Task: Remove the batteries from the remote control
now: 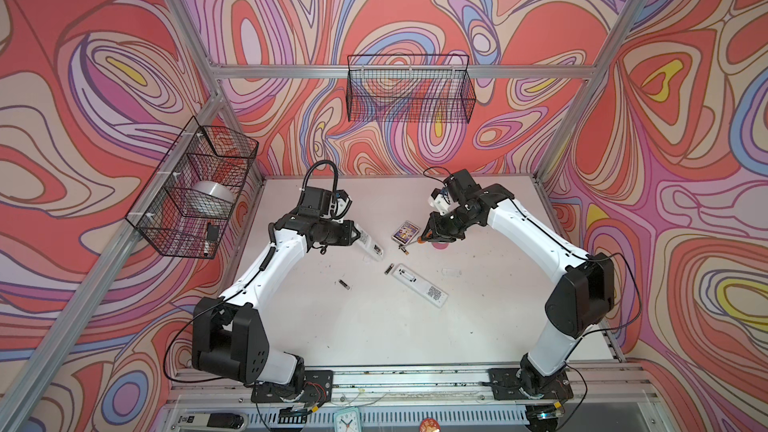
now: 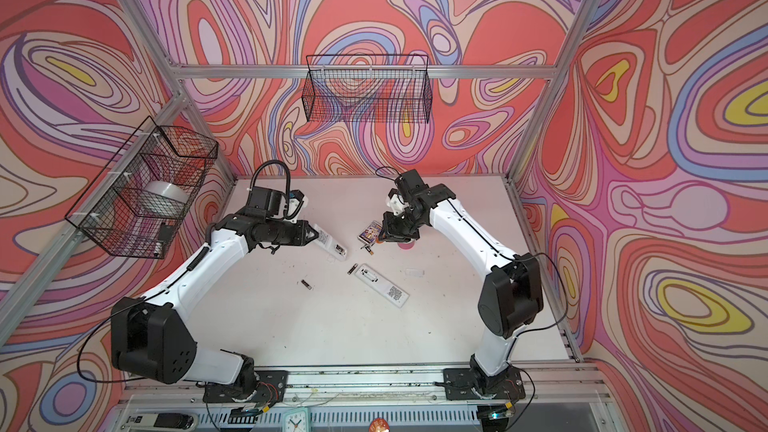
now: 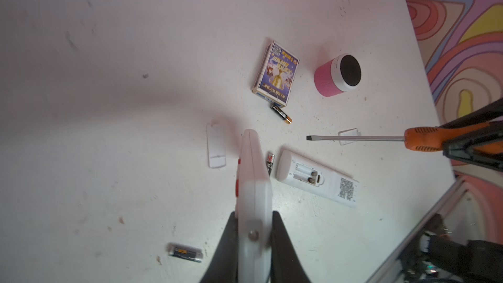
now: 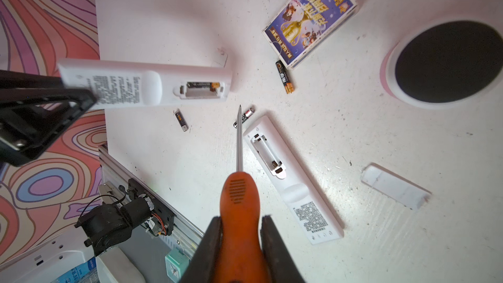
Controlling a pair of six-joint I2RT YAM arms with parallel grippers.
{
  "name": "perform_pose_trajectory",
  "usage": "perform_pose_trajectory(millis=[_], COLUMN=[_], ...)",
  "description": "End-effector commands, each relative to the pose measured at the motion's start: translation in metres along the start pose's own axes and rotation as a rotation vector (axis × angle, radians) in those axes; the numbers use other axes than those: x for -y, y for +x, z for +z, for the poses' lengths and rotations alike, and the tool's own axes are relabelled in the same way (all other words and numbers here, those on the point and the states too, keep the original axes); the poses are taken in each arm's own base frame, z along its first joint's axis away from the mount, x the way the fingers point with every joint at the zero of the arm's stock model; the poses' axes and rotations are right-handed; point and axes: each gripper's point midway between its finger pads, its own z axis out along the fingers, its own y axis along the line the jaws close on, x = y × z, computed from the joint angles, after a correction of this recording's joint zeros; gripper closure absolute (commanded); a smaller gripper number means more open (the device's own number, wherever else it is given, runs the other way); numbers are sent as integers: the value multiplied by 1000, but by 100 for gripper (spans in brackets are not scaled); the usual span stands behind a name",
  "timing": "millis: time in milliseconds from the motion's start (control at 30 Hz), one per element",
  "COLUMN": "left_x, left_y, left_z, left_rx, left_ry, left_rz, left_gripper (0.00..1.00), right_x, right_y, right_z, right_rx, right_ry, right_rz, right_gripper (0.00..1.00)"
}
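Currently your left gripper (image 3: 254, 236) pinches the held remote (image 4: 147, 85) by one end, left of centre over the table (image 1: 374, 326). The loaded battery (image 4: 202, 86) sits in its open compartment. Your right gripper (image 4: 241, 230) is clamped on the orange handle of the screwdriver (image 4: 239, 194), shaft pointing left. Three batteries lie loose on the table. The far battery (image 1: 402, 248) is just beside the card box (image 1: 405, 230). The middle battery (image 1: 388, 269) lies beside the far end of the second remote (image 1: 419, 290), whose compartment is empty. The left battery (image 1: 343, 283) lies apart from the others.
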Motion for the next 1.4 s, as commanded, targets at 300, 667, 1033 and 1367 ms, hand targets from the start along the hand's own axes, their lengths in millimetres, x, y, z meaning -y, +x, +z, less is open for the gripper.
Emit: perform_pose_trajectory(millis=[300, 667, 1033, 1367], left_x=[-25, -30, -31, -36], left_y=[24, -3, -46, -45], left_z=[14, 9, 2, -4], left_rx=[160, 179, 170, 141], left_ry=[240, 253, 369, 385], left_rz=[-577, -526, -534, -537], left_gripper=[100, 100, 100, 100], right_x=[-42, -144, -188, -209], right_y=[14, 77, 118, 140], right_z=[31, 93, 152, 197], right_rx=[-24, -219, -260, -329], right_ry=[-103, -360, -366, -383], right_rz=[-5, -322, -561, -612], right_gripper=[94, 94, 96, 96])
